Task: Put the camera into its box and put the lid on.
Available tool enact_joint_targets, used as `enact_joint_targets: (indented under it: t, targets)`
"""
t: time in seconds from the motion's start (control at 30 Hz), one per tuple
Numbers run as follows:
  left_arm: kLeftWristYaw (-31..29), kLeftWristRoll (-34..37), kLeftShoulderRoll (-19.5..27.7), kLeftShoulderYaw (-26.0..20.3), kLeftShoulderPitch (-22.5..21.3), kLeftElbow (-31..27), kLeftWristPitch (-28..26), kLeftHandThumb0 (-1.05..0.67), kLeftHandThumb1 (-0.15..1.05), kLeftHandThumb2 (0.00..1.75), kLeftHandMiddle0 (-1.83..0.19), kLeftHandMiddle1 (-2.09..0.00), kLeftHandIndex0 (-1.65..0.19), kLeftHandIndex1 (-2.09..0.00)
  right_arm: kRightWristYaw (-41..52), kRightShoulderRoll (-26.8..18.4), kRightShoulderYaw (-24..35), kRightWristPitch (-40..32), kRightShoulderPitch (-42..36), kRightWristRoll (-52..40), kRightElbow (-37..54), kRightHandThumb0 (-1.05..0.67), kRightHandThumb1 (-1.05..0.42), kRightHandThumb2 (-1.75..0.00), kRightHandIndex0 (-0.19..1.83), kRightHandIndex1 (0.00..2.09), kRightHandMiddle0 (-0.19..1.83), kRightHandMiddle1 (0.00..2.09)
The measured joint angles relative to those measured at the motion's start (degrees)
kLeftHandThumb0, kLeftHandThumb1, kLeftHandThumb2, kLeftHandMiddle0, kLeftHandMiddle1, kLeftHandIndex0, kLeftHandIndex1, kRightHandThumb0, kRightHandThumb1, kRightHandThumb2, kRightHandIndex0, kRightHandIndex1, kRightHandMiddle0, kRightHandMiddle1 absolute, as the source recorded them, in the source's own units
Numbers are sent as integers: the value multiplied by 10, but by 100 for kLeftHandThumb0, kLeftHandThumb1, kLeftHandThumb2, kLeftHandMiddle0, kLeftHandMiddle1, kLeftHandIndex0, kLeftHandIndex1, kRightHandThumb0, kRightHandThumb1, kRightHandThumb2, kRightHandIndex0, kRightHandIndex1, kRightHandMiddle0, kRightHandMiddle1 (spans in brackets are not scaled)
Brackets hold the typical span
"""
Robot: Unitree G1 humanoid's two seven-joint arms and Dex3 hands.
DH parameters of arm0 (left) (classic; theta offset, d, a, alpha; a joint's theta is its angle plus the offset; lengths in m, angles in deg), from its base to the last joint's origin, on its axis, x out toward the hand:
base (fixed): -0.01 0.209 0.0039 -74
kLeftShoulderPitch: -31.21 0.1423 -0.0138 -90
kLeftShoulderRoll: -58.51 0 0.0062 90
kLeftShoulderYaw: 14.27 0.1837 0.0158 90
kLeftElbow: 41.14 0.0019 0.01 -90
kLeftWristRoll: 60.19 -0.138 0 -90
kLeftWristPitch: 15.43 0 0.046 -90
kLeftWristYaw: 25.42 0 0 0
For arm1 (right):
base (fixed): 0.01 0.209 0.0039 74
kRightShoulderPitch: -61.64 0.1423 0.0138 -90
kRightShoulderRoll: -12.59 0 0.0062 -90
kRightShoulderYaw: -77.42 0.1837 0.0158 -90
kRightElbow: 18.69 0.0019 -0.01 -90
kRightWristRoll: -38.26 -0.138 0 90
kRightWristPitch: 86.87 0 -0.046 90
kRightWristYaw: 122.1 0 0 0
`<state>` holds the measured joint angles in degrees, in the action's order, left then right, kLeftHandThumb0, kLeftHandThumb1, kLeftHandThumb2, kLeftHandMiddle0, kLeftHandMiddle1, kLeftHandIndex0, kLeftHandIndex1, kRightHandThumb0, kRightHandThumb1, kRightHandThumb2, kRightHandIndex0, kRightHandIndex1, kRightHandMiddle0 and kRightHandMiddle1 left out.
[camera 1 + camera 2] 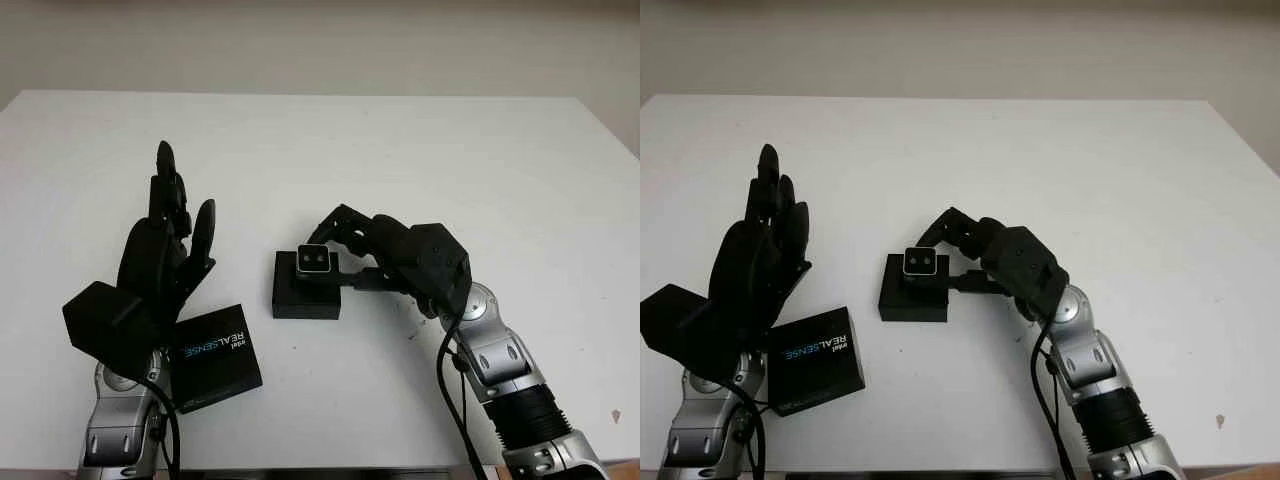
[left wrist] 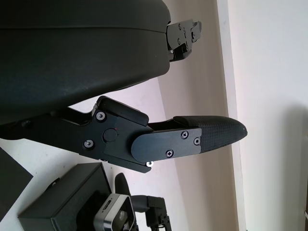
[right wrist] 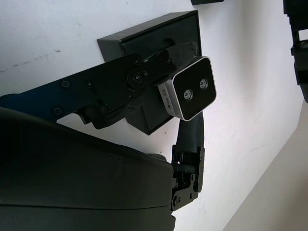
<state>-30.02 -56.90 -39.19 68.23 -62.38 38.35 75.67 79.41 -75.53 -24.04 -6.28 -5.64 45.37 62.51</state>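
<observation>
1. Silver camera [image 1: 316,259]: grasped in right hand [image 1: 400,258] fingers, directly above the black box [image 1: 306,296], lens face up.
2. Left hand [image 1: 155,260]: open, beside the lid [image 1: 214,356], farther from the box.

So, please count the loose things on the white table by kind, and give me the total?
Small silver camera with a black two-lens face, held by the right hand over the box: 1
Open black rectangular box: 1
Black lid printed REALSENSE, beside the open left hand: 1
Total: 3
</observation>
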Motion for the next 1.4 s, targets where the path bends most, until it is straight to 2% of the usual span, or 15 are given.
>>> enact_joint_targets:
  t: [0.37,0.83,1.4]
  targets:
    - [0,-1,0,0,1,-6,-4,-77,105,53,19,0,19,0,0,0,-4,11,-9,10,-3,-46,-99,-6,24,6,24,193]
    - [-3,0,0,0,1,-6,-4,-76,105,54,19,0,19,0,-6,27,0,-55,-24,-13,34,-46,-98,-5,23,5,25,194]
    - [-2,5,1,-2,11,-13,-10,-77,105,53,19,0,19,0,-25,33,-8,-24,-29,-6,18,-45,-99,-5,23,5,23,193]
